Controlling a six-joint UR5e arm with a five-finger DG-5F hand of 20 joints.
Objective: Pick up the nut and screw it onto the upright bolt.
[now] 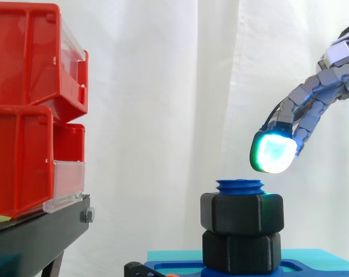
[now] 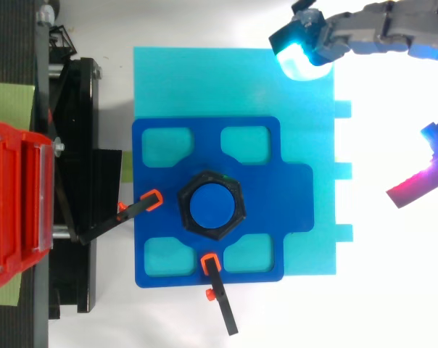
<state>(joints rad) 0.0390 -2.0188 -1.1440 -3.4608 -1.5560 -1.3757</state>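
We see the nut [image 1: 241, 214], black and six-sided, sitting level on the upright bolt [image 1: 240, 186]. The bolt's blue threaded top shows just above the nut's upper face. From above, the nut [image 2: 183, 206] rings the round blue end of the bolt [image 2: 212, 206]. Directly beneath the nut, touching it, we see a second black hexagonal piece [image 1: 241, 251] of about the same width.

That piece stands on a dark blue fixture plate [image 2: 295, 196] with four rounded cut-outs. The plate lies on a larger cyan base [image 2: 204, 80]. Two black clamps with orange tips reach onto the plate, one from the left [image 2: 135, 210] and one from the bottom edge [image 2: 220, 297].

The hand [image 1: 310, 101] hangs above and to the right of the bolt, apart from the nut. We see it wide, with its fingers stretched almost straight and spread. One fingertip [image 1: 273, 151] glows white and green and points down towards the bolt's right side without touching it. From above, the hand [image 2: 364, 32] sits off the cyan base's far corner, with a cyan pad [image 2: 299, 51] over that corner. Another of the hand's fingertips, magenta, is held well off to the side.

To the left, red bins [image 1: 30, 109] are stacked on a black stand [image 1: 36, 236], and a white curtain [image 1: 163, 86] hangs behind.
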